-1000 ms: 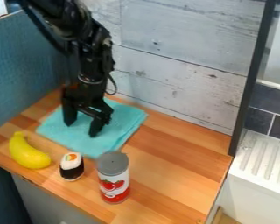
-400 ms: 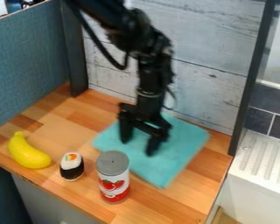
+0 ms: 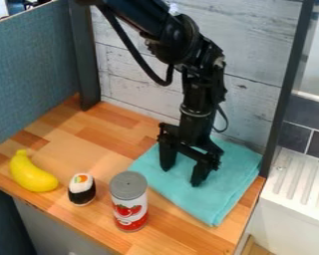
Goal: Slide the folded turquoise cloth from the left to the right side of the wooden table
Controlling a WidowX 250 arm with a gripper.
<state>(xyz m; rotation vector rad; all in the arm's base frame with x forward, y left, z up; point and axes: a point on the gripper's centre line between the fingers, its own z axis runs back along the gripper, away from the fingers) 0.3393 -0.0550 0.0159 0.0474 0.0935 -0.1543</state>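
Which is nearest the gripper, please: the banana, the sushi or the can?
The grey-lidded can; the sushi and banana are farther away, leftward in view.

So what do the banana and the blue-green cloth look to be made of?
The banana looks like smooth hard plastic, going by its even yellow and soft shine, though coated foam is possible. The cloth seems a matte woven fabric, perhaps cotton or microfiber: it lies flat in layers with soft edges.

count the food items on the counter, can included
3: the banana at the picture's left, the sushi piece beside it, and the can right of that. Any under the teal cloth would be hidden.
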